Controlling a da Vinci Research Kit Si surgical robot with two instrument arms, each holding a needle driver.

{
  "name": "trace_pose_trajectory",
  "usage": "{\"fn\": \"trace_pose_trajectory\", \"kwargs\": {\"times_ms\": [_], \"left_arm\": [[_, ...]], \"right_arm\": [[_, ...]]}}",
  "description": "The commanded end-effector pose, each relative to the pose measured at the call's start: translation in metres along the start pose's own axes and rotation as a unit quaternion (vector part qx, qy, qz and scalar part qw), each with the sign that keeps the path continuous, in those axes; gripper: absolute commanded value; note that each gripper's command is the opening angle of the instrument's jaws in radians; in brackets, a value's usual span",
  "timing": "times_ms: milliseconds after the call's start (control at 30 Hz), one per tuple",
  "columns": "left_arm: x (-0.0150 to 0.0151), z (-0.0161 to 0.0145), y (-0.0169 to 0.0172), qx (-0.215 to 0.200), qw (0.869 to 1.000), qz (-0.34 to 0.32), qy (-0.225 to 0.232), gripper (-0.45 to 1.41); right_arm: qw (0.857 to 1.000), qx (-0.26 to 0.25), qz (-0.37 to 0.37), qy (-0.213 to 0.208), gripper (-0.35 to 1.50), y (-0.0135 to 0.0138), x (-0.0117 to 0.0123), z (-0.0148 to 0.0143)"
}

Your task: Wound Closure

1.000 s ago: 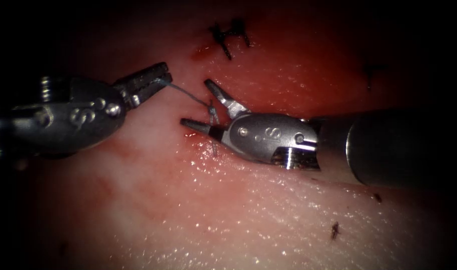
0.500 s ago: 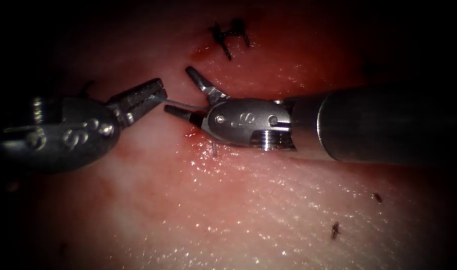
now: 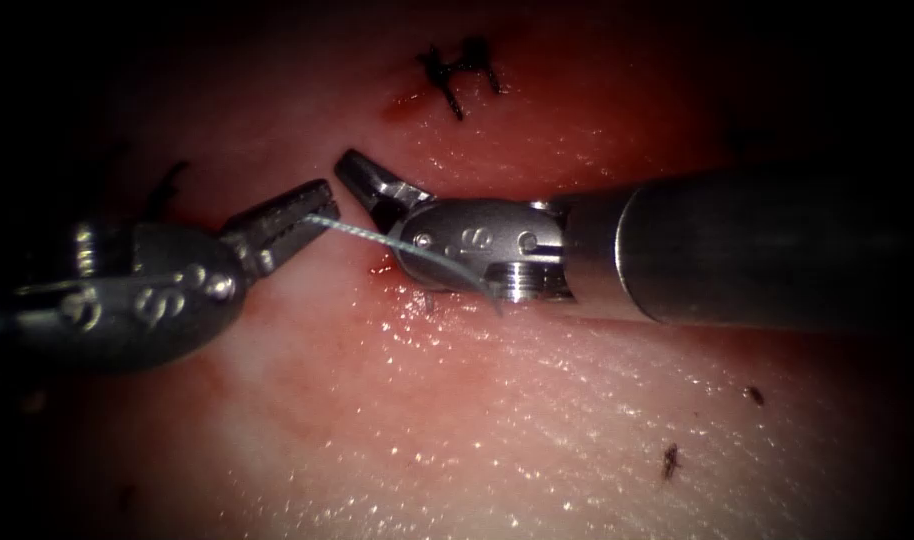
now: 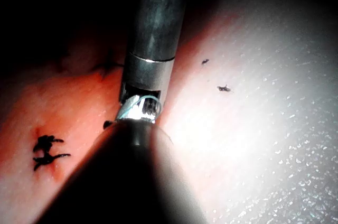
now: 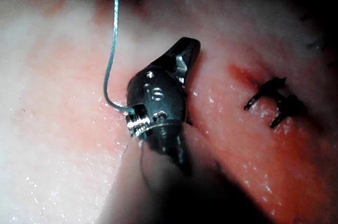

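The fingers of the left tool (image 3: 315, 203) were clenched on the thread (image 3: 377, 235), gripping it close to its free end. That grip sat to the left of the cut, just above the tissue (image 3: 497, 420). From there the thread ran to the right in a loose, slack curve. It crossed over the wrist of the right tool (image 3: 352, 168) and dropped toward the tissue beside a small wet patch of red fluid (image 3: 397, 290).

The close view along the right arm showed the same strand (image 5: 112, 39) coming down and hooking round the body of the right tool (image 5: 188, 48), just behind its fingers. Those fingers looked drawn together, with nothing between them, and they pointed up and to the left, toward the left tool's tip. The two tips were near each other but apart.

The left tool seemed to hold the thread lifted but slack, so that it stayed draped on the other tool's wrist and did not fall onto the wet surface. The right tool appeared to lie low and close to where the thread left the tissue, which kept the strand short and easy to control.

A finished dark stitch (image 3: 462, 75) sat further up the cut, well clear of both tools. Where the needle lay could not be told.
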Motion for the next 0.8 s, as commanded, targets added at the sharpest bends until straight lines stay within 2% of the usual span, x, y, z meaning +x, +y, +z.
{"fn": "trace_pose_trajectory", "kwargs": {"times_ms": [33,200,267,300,333,367,500,600,633,700,733,800], "left_arm": [[0.0,0.0004,0.0006,-0.001,1.0,0.002,0.0,-0.45],[-0.0001,-0.0006,0.002,0.0,1.0,0.007,0.0,-0.45],[0.0001,-0.0011,0.0029,0.003,1.0,0.009,0.001,-0.45],[0.0002,-0.0012,0.0033,0.004,1.0,0.01,0.0,-0.45],[0.0003,-0.0013,0.0038,0.007,1.0,0.01,-0.002,-0.45],[0.0005,-0.0013,0.0045,0.007,1.0,0.015,-0.001,-0.45],[0.0007,-0.0002,0.0078,0.0,1.0,0.018,-0.004,-0.45],[0.0008,0.0016,0.0107,-0.026,1.0,-0.001,0.006,-0.45],[0.0008,0.0023,0.0115,-0.036,0.999,-0.013,0.013,-0.2],[0.0006,0.0037,0.013,-0.046,0.998,-0.03,0.026,0.78],[0.0004,0.0042,0.0135,-0.046,0.998,-0.039,0.028,0.83],[-0.0001,0.0054,0.014,-0.072,0.996,-0.048,0.021,1.13]], "right_arm": [[1.0,0.003,0.003,0.003,-0.35,-0.001,0.0001,-0.0003],[1.0,0.02,0.006,0.009,-0.35,-0.0001,0.0003,-0.0027],[1.0,0.023,0.018,0.008,0.57,0.0007,0.0001,-0.0043],[1.0,0.02,0.021,0.005,0.89,0.0012,0.0,-0.005],[1.0,0.014,0.021,-0.001,1.09,0.0018,-0.0001,-0.0059],[1.0,0.007,0.021,-0.003,1.21,0.0028,-0.0004,-0.0071],[1.0,0.0,0.02,-0.008,1.28,0.0072,-0.0017,-0.0112],[1.0,-0.004,0.024,-0.011,1.35,0.0111,-0.0024,-0.0129],[1.0,-0.008,0.022,-0.006,1.38,0.0121,-0.0026,-0.0133],[1.0,-0.026,0.003,0.001,1.43,0.0137,-0.0029,-0.014],[1.0,-0.028,-0.001,0.001,1.43,0.014,-0.003,-0.0142],[0.999,-0.034,-0.012,-0.002,1.41,0.0143,-0.0031,-0.0143]]}}
